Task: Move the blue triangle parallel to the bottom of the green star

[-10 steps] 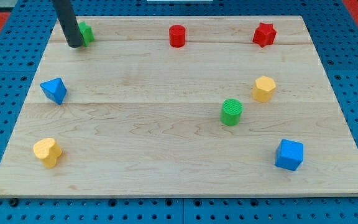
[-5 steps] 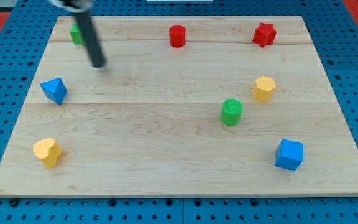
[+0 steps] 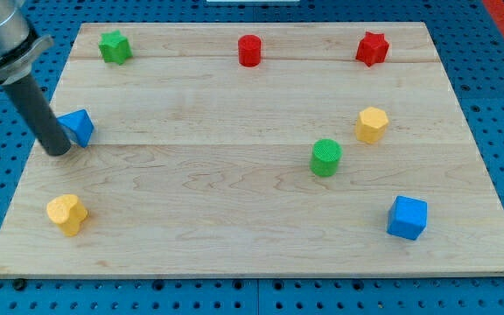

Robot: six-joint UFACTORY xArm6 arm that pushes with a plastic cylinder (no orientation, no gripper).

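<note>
On wooden worktop (image 3: 234,184), eight blocks spread out. No jaws fitted, nothing gripped; rod ends in my tip (image 3: 59,150), set at view's left side of blue triangle (image 3: 79,126), touching or nearly. Green star (image 3: 114,46) placed well above, near top-left corner. Risk judged: off-centre contact spins triangle or slides it rightward past star's line; tip could slip off sloped face.

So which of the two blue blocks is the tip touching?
The blue triangle at the view's left; my tip sits against its left side. The blue cube lies far right.
</note>
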